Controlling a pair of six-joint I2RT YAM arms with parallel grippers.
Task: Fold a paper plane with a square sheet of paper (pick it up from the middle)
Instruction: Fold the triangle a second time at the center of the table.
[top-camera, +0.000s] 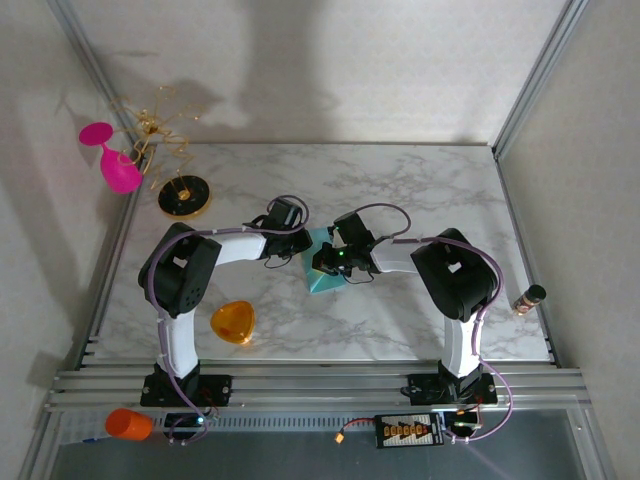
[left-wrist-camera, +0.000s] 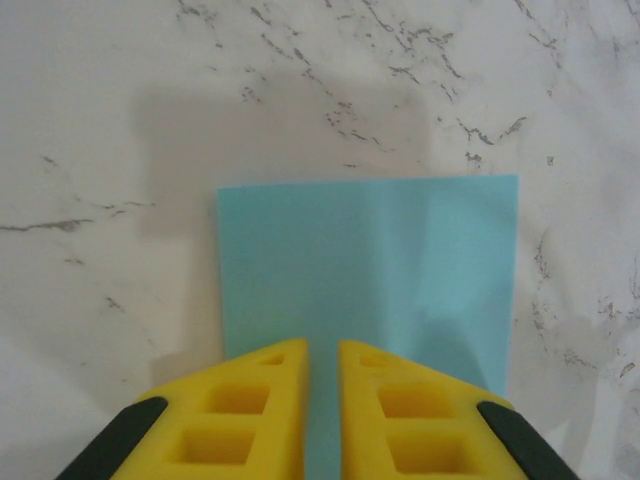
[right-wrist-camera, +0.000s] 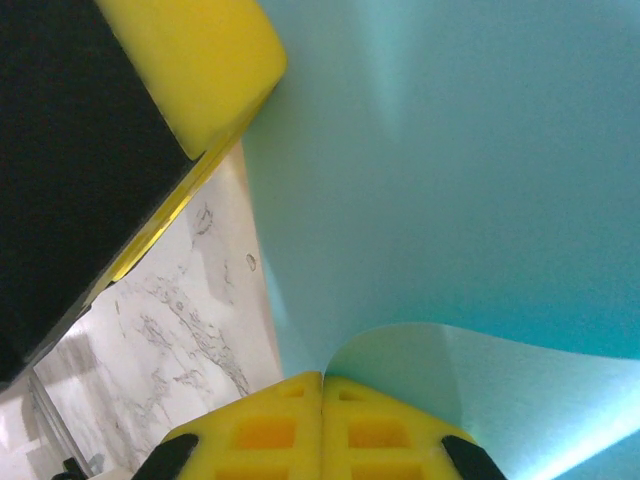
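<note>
Square sheet of paper (left-wrist-camera: 370, 270) under left claw (left-wrist-camera: 322, 348), edge in right claw (right-wrist-camera: 322, 380)

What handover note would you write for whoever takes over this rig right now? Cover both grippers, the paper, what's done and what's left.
Left gripper: jaws a narrow slit apart over the near edge of the square sheet of paper; grip unclear.
Right gripper: jaws shut on a lifted, curling part of the sheet.
Sheet lies on the table between the arms.
Done: one edge raised for a fold.
Left: nearly all the folding; no plane shape yet.
</note>
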